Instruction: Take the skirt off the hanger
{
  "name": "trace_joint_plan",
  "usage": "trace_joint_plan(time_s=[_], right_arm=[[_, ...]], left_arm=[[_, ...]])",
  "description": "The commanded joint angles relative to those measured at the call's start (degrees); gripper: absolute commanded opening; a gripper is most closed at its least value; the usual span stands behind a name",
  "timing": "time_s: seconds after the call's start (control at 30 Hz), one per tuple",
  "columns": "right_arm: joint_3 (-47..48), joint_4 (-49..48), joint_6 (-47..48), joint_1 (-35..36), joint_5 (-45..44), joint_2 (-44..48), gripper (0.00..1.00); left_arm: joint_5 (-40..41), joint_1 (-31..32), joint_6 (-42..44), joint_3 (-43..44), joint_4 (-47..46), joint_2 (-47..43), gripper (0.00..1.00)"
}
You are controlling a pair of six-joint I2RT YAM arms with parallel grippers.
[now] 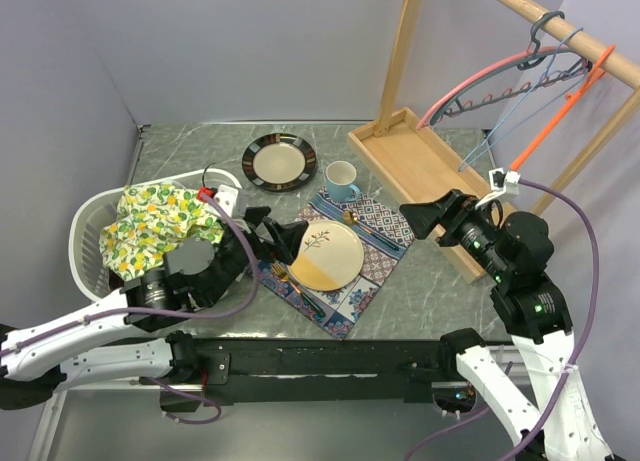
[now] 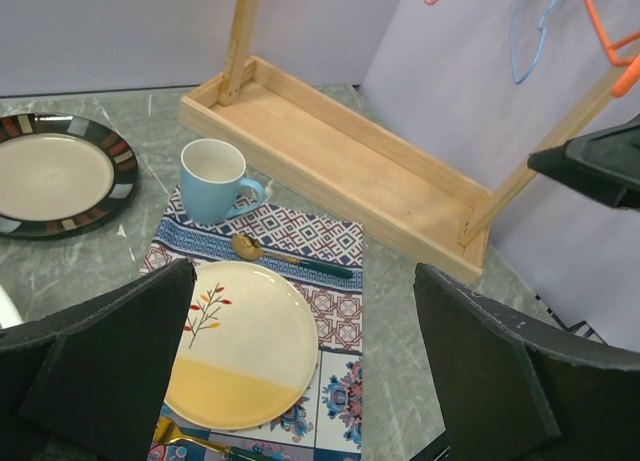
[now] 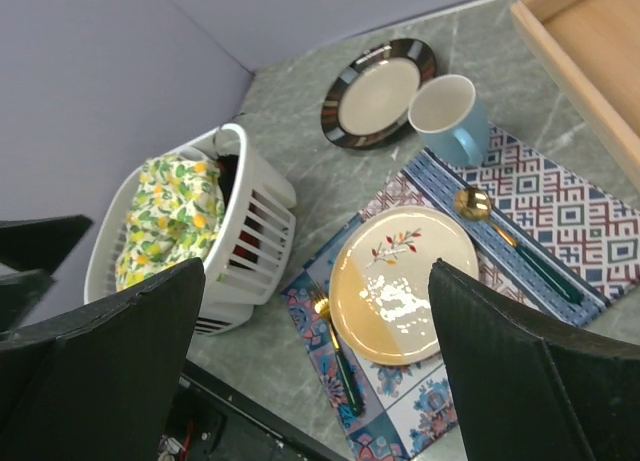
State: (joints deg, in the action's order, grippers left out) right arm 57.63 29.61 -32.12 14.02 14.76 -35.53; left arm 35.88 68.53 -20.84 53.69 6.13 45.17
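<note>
1. Lavender walls (image 1: 250, 41) enclose a grey-green marbled table (image 1: 190, 156).
2. Skirt (image 1: 160, 216): lemon-print fabric, heaped in the white laundry basket (image 1: 85, 231) at the table's left side and lying inside the basket's rim. It is well apart from the rack and touches neither gripper.
3. Wooden rack (image 1: 410, 156): its tray base stands at the right rear of the table. Its rail (image 1: 560, 26) carries a pink hanger (image 1: 470, 81), a blue hanger (image 1: 520, 106) and an orange hanger (image 1: 560, 111).
4. Left gripper (image 1: 278, 236): fingers spread wide with nothing between them. It hangs just beside the basket, over the near-left part of the patterned placemat (image 1: 375, 226).
5. Right gripper (image 1: 432, 219): fingers likewise spread and holding nothing. It is raised near the front end of the rack base, pointing towards the placemat.
6. Table setting: a cream-and-yellow plate (image 1: 325, 253) sits on the placemat with a fork (image 1: 295, 286) on its near side and a gold spoon (image 1: 365, 226) on its far side. A blue mug (image 1: 342, 179) stands at the placemat's far edge.
7. A dark-rimmed plate (image 1: 280, 161) lies on the bare table behind the mug.
</note>
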Motion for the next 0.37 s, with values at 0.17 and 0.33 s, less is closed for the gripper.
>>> trace_joint_plan(time_s=[0.17,0.33], right_arm=[[0.2,-4.2,-0.2,0.3,4.6,-0.9,1.0],[0.6,-3.9,0.1,0.3,5.4,-1.5,1.0]], left_arm=[[-1.7,-0.2,0.6,1.2,-5.0,1.5,0.97],[-1.1,-0.2,0.8,2.5,-3.4,1.0,0.97]])
